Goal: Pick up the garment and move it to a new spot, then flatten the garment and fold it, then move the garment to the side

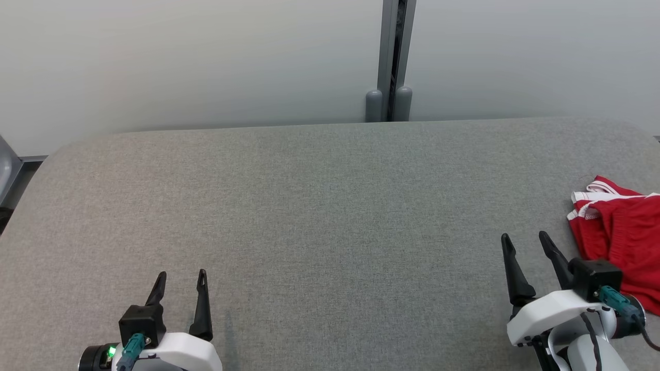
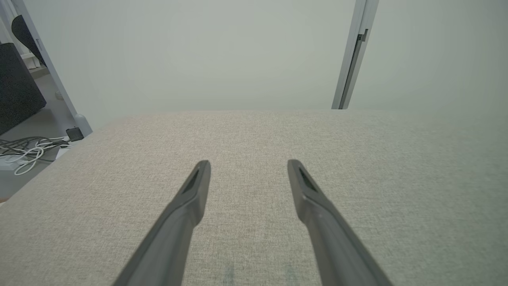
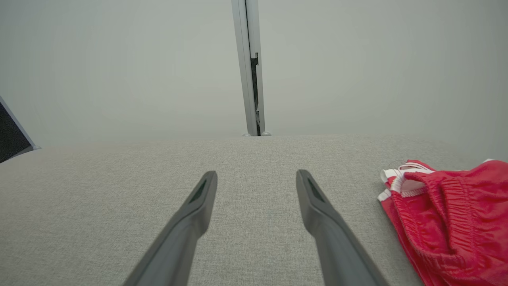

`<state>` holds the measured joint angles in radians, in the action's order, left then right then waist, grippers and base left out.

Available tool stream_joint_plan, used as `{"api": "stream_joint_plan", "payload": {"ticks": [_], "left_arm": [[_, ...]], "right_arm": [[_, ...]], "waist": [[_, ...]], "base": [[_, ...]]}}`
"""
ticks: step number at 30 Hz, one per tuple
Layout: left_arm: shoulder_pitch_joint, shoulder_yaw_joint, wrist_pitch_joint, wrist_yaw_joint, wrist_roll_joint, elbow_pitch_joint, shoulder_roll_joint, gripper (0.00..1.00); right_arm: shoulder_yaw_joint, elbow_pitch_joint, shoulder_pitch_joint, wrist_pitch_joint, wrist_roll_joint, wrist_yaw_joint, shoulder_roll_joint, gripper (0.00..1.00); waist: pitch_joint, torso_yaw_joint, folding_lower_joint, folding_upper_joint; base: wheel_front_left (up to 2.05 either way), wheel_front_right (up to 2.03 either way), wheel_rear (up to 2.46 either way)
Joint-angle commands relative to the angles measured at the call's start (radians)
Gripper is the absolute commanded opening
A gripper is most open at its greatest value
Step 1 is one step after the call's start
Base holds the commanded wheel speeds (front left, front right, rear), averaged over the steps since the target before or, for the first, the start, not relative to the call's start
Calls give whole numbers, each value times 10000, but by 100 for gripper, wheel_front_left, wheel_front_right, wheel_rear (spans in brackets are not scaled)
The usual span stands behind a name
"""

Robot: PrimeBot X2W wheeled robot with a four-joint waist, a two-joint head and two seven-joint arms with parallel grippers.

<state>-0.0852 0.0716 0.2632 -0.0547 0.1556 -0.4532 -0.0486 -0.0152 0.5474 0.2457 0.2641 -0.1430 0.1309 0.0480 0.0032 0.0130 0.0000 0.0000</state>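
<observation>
The garment (image 1: pixel 621 234) is red cloth with white trim, bunched at the right edge of the grey table (image 1: pixel 330 206). In the right wrist view the garment (image 3: pixel 448 218) lies to the right of the fingers, its gathered waistband showing. My right gripper (image 1: pixel 526 241) stands open just left of the garment, not touching it, with nothing between its fingers. In its own view the right gripper (image 3: pixel 257 174) hovers over bare cloth surface. My left gripper (image 1: pixel 182 276) is open at the near left, far from the garment. The left gripper (image 2: pixel 249 163) holds nothing.
A pale wall with a grey vertical post (image 1: pixel 394 59) runs behind the table. Off the table's left edge, the left wrist view shows cables (image 2: pixel 27 151) on the floor and a dark panel (image 2: pixel 16 87). The table's far corners are rounded.
</observation>
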Motion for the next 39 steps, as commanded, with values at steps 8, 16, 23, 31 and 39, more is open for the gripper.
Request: {"api": "stream_joint_plan", "payload": {"ticks": [8,16,23,31,39], "left_arm": [[197,-113,14,-130,74,118,-48,100],[287,-270,14,54,571,198,-48,100],[292,-301,14,122,610,325,-48,100],[264,-288,14,147,631,274,-49,100],[326,-276,-74,249,899,35,63,0]], "right_arm": [[-194,-248,-422,-5,-243,-5,63,100],[-80,-316,-474,-5,-144,-5,61,100],[-63,-311,-438,-5,-135,-5,61,100],[-60,-239,-382,-5,-83,-5,61,100],[-41,-4,-594,-32,-204,0,-86,0]], "waist": [[-138,-55,0,0],[-79,-123,0,0],[-34,-142,0,0],[-3,-144,0,0],[13,-145,0,0]], "base": [[0,0,0],[0,0,0],[0,0,0],[0,0,0],[0,0,0]]}}
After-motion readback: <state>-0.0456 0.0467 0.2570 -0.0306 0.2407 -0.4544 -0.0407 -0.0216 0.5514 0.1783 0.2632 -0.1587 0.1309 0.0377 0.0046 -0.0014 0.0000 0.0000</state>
